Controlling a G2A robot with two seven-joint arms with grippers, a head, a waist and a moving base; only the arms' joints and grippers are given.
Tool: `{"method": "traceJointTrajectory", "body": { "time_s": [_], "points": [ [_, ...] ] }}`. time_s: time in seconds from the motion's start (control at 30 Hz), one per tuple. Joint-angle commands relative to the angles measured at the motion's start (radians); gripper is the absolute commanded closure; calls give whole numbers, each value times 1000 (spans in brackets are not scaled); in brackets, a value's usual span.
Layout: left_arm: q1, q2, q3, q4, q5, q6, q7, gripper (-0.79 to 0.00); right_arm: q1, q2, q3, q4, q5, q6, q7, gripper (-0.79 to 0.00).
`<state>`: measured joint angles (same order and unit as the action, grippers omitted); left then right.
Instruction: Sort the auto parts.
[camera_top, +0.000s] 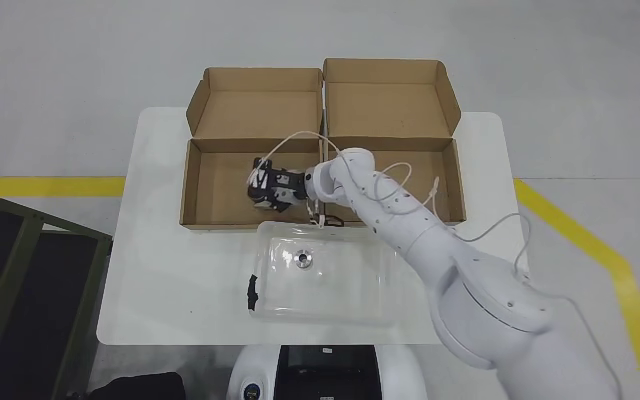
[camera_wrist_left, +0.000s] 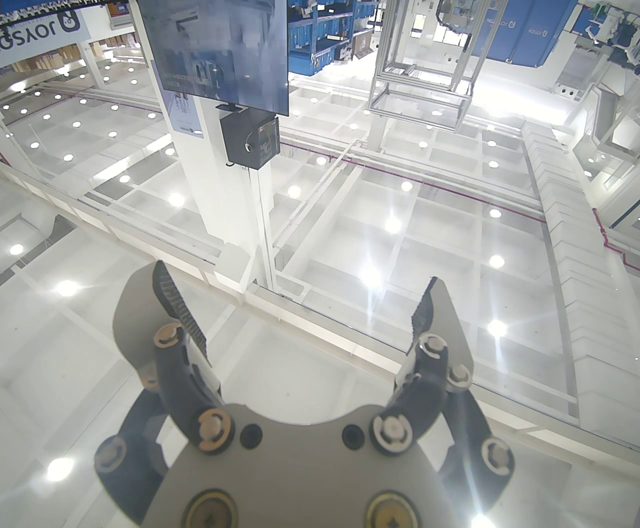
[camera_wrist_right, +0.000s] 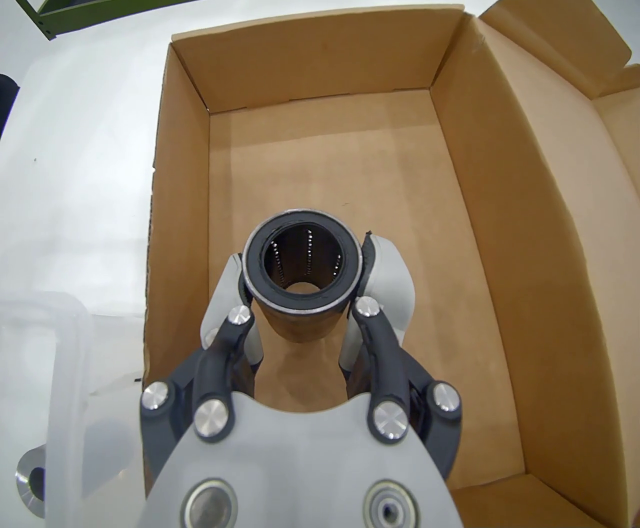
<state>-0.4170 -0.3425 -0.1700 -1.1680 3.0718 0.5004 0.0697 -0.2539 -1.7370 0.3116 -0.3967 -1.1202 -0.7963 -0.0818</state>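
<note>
Linear bearing (camera_wrist_right: 302, 272) sits clamped in the right gripper (camera_wrist_right: 305, 270) over the left-hand cardboard box (camera_wrist_right: 325, 150), 1 of 2, seemingly clear of its floor. Released here, it could bounce or roll. The left gripper (camera_wrist_left: 297, 280) gapes, holding nothing.

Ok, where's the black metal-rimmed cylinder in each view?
Top view: black metal-rimmed cylinder held in the right tool, over the left brown cardboard box.
Right wrist view: centre, clamped in the tool.
Left wrist view: faces the ceiling.
Shared landmark: that box.

Grey floor (camera_top: 100, 50), yellow stripe (camera_top: 60, 186)
</note>
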Motion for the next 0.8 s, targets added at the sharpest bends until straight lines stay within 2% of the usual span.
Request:
{"method": "traceJointTrajectory", "body": {
  "time_s": [0.0,0.07,0.4,0.6,0.77],
  "points": [
    [0,0,0,0,0,0,0,-785,3,-5,2,13,-5,-4,-7,-720],
    [0,0,0,0,0,0,0,-785,10,-8,7,24,-8,-14,-14,-785],
    [0,0,0,0,0,0,0,-785,78,9,47,-29,-40,-76,-81,-785],
    [0,0,0,0,0,0,0,-785,93,53,80,-116,-92,-88,-116,-785],
    [0,0,0,0,0,0,0,-785,69,111,130,-215,-120,-114,-118,-785]
  ]
}}
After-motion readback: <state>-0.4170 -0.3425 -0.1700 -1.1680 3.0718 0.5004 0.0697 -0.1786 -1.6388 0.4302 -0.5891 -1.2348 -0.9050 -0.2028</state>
